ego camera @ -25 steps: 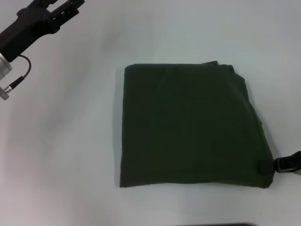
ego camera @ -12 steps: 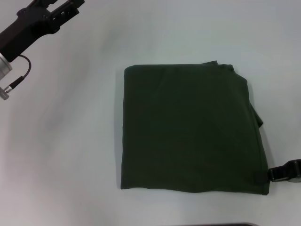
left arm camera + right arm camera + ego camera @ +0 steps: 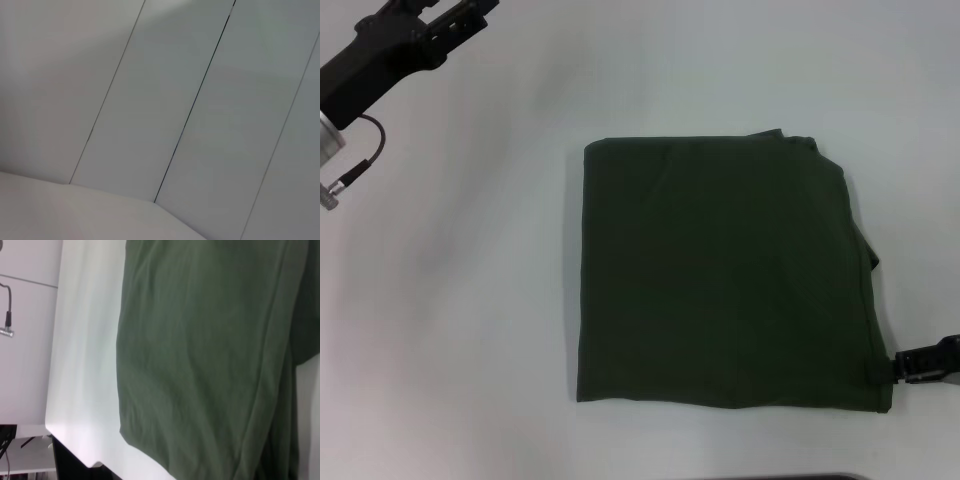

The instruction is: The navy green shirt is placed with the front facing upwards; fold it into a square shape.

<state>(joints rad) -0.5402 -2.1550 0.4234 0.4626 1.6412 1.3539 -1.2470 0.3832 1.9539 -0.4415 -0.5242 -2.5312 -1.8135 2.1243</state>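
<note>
At the lower right edge of the head view, the right gripper point(image 3: 923, 363) is still at the shirt's point(image 3: 725, 275) near right corner, barely moved since a second ago; whether its fingers are parted I cannot tell. The shirt lies mid-frame on the table point(image 3: 470, 300) as an uneven four-sided shape, wider at the near edge. The left gripper point(image 3: 425, 25) hangs parked in the upper left, its opening unclear.

The left arm point(image 3: 380, 55) is matte black with a silver metal collar, a thin black cable looping to a small silver plug, while the right end effector point(image 3: 926, 362) shows only black.
</note>
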